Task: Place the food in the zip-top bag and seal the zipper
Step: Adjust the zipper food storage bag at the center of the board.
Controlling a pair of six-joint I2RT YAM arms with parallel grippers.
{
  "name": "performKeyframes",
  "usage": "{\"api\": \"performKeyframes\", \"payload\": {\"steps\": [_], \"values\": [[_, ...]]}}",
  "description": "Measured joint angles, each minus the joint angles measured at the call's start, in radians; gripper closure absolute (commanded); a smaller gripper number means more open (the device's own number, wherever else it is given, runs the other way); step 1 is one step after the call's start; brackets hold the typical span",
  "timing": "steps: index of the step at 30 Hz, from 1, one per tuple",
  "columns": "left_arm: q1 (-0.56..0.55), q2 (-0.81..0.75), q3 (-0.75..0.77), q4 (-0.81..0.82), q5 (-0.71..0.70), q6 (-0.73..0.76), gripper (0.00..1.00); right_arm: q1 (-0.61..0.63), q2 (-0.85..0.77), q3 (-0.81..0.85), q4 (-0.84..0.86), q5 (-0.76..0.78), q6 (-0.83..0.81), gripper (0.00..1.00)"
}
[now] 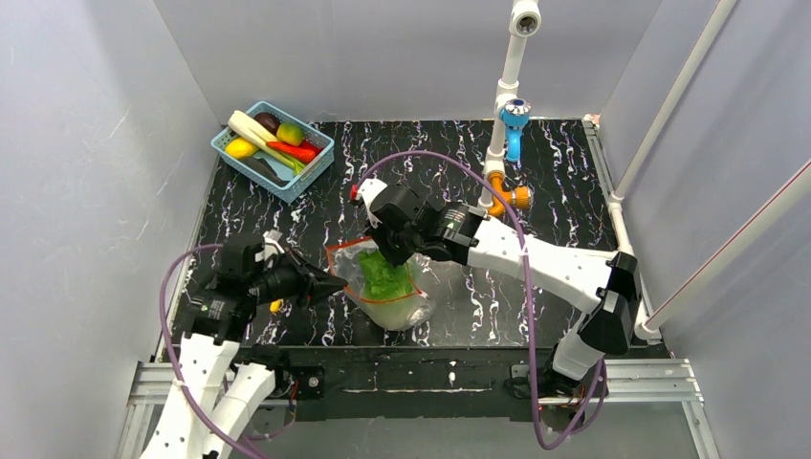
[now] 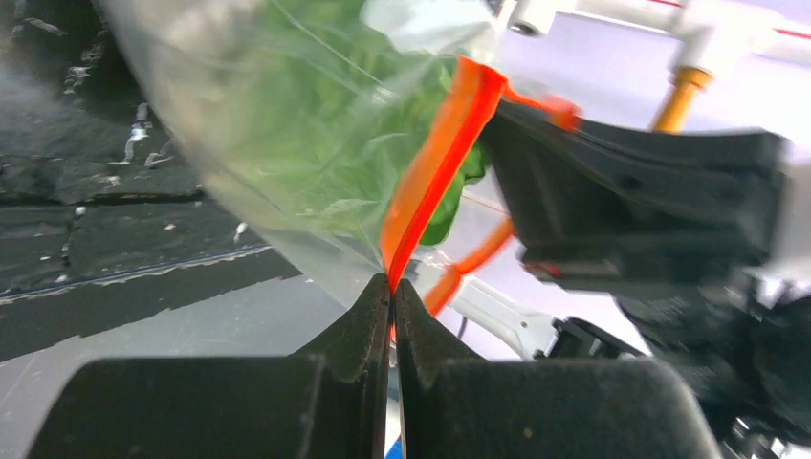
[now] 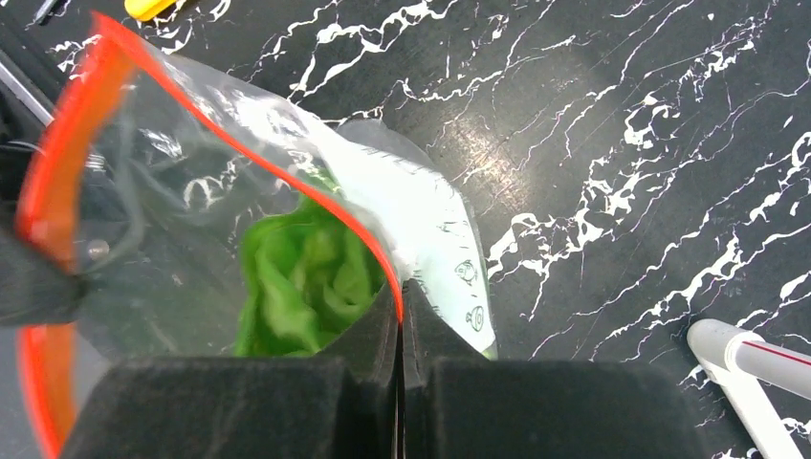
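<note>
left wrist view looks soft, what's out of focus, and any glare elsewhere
Left wrist: the zip-top bag and zipper are blurred, close to the lens. Right wrist: white glare streaks on the bag's film, a shiny patch on the table. Top external: sharp, evenly lit.

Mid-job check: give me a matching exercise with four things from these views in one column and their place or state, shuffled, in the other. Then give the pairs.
1 lettuce
2 yellow object
3 blue basket
4 left tool

A far left corner of the table
B inside the zip-top bag
C shut on the zipper
D on the table, outside the bag

Pairs: 1-B, 2-D, 3-A, 4-C
</note>
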Motion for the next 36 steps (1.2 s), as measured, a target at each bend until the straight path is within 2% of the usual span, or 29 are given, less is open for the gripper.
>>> {"api": "performKeyframes", "payload": {"steps": [5, 9, 11, 13, 16, 19, 24, 29, 33, 36], "values": [[0.000, 0.060, 0.196, -0.018, -0.008, 0.036, 1.00, -0.001, -0.017, 0.001, 0.002, 0.010, -0.007, 0.99], [0.000, 0.059, 0.224, 0.002, -0.009, 0.046, 1.00, -0.003, -0.049, 0.001, 0.010, 0.011, -0.003, 0.99], [0.000, 0.061, 0.213, 0.009, -0.010, 0.045, 0.90, -0.003, -0.060, 0.001, 0.021, 0.010, -0.002, 0.99], [0.000, 0.065, 0.197, 0.007, -0.010, 0.050, 0.69, -0.009, -0.069, 0.001, 0.030, 0.011, 0.001, 0.99], [0.000, 0.083, 0.194, -0.005, -0.020, 0.074, 0.47, -0.018, -0.076, 0.001, 0.035, 0.011, 0.001, 0.99], [0.000, 0.099, 0.218, -0.051, -0.053, 0.121, 0.33, -0.026, -0.076, 0.001, 0.035, 0.014, -0.004, 0.99], [0.000, 0.119, 0.377, -0.154, -0.159, 0.242, 0.24, -0.036, -0.080, -0.007, 0.037, 0.023, -0.023, 0.99], [0.000, 0.129, 0.562, -0.201, -0.327, 0.372, 0.14, -0.045, -0.085, -0.019, 0.059, 0.024, -0.034, 0.99], [0.000, 0.154, 0.572, -0.183, -0.487, 0.427, 0.09, -0.047, -0.085, -0.019, 0.082, 0.023, -0.044, 0.99], [0.000, 0.198, 0.510, -0.095, -0.613, 0.448, 0.05, -0.048, -0.085, -0.019, 0.092, 0.016, -0.048, 0.99]]}}
